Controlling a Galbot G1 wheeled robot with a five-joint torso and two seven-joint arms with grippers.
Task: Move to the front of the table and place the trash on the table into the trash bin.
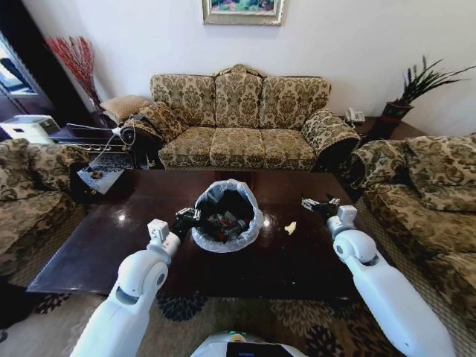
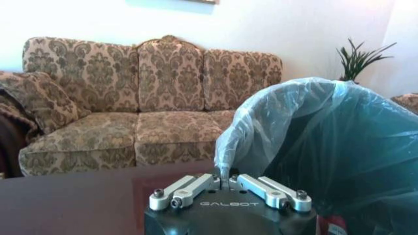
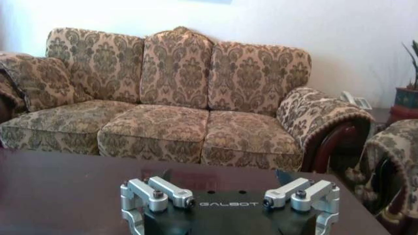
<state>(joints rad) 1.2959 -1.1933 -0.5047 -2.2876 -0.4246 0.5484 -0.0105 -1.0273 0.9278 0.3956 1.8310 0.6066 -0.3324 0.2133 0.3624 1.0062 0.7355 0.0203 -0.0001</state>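
Note:
On the dark glossy table (image 1: 111,245) stands the trash bin (image 1: 227,216), its ruffled whitish bag holding trash (image 1: 223,224). A yellowish scrap (image 1: 290,227) lies on the tabletop just right of the bin. My left gripper (image 1: 187,218) is at the bin's left rim. In the left wrist view the left gripper (image 2: 224,182) is shut, and the bag's edge (image 2: 225,156) runs down into its tips. My right gripper (image 1: 318,203) hovers open over the table's right part, beyond the scrap. In the right wrist view the right gripper (image 3: 228,226) holds nothing.
A patterned three-seat sofa (image 1: 238,126) lines the far side, with armchairs at the left (image 1: 30,193) and right (image 1: 424,193). A light tray-like item (image 1: 100,178) sits at the table's far left corner. A potted plant (image 1: 416,89) stands back right.

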